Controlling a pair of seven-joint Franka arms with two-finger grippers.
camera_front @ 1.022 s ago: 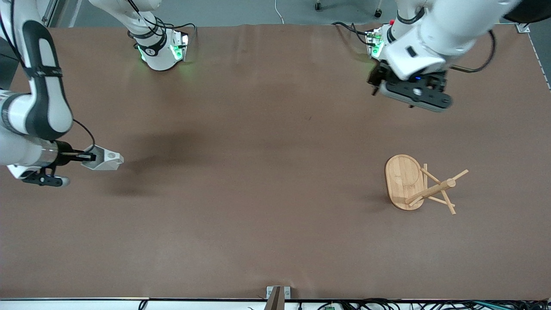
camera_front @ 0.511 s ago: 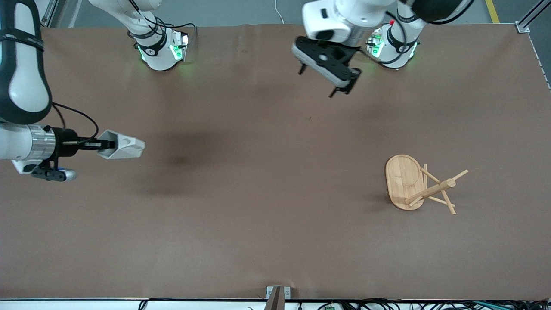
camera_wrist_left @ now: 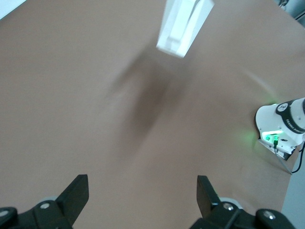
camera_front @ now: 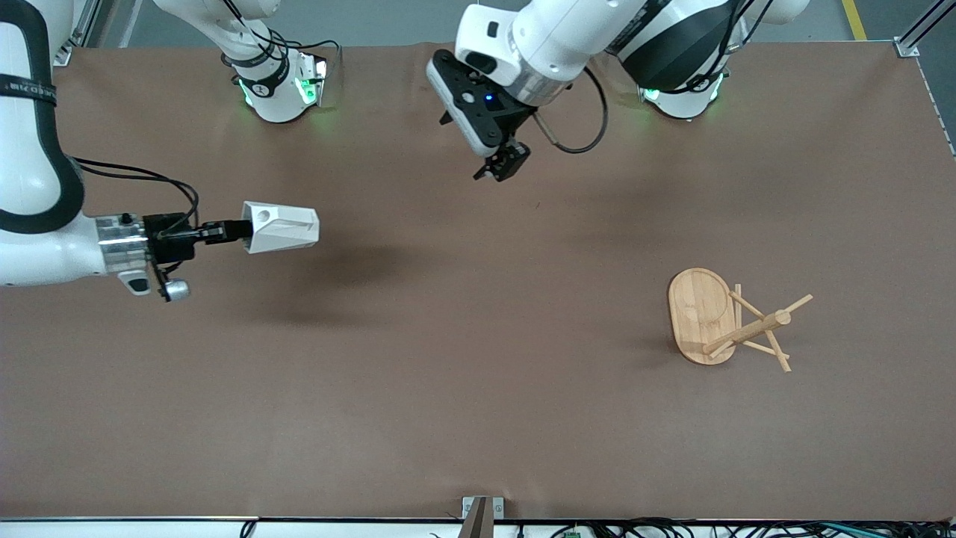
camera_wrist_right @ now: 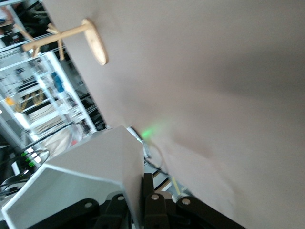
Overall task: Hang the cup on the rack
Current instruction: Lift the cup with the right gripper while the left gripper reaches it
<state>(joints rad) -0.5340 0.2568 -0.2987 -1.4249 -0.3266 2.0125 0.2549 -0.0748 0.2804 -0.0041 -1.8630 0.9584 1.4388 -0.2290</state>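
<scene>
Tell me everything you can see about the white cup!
The cup is small and white, with flat angled sides, and looks like matte plastic. It lies sideways in the air over the right arm's end of the brown table, and a round hole shows near the gripped end. The right hand pinches its wall, one finger inside, and nothing else touches it. The right wrist view shows its angular open rim up close.

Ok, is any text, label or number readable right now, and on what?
Nothing can be read.
White lettering on the black band of the right arm: too small to read.
The cup, held by the right hand over the table: no marking.
The rack: no marking.
The left hand, open over the table: no marking.
</scene>
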